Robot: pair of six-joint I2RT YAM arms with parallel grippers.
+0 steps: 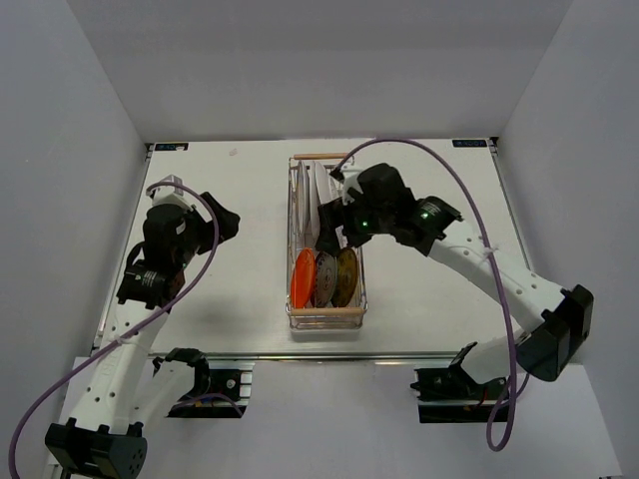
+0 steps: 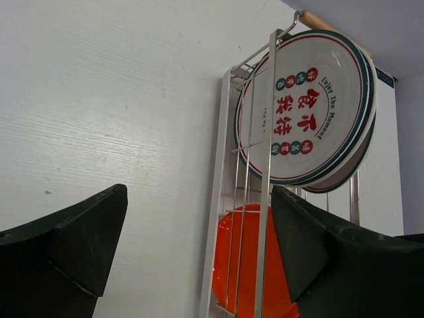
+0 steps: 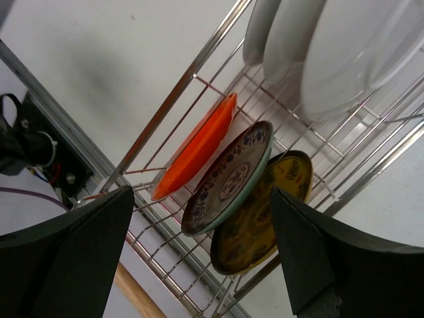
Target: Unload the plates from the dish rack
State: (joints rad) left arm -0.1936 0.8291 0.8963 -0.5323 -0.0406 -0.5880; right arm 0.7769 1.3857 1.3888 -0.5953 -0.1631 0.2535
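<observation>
The dish rack [image 1: 327,311], a silver wire basket, stands lengthwise mid-table. At its near end stand three small plates: orange [image 1: 303,278], grey-teal patterned [image 1: 324,278] and yellow [image 1: 345,276]. Larger white plates [image 1: 310,192] stand at the far end. My right gripper [image 1: 329,238] hangs open over the rack's middle; in its wrist view [image 3: 202,258] the orange [image 3: 199,146], patterned [image 3: 228,179] and yellow [image 3: 262,215] plates lie between its jaws. My left gripper [image 1: 226,226] is open and empty, left of the rack. Its view [image 2: 199,245] shows the green-rimmed white plate [image 2: 311,106] and orange plate [image 2: 242,265].
The rack has a wooden bar handle at its near end [image 3: 136,295] and at its far end [image 2: 324,23]. Bare white table [image 1: 230,289] lies left and right of the rack. Grey walls enclose the table. The left arm's base mount [image 3: 46,159] sits at the near edge.
</observation>
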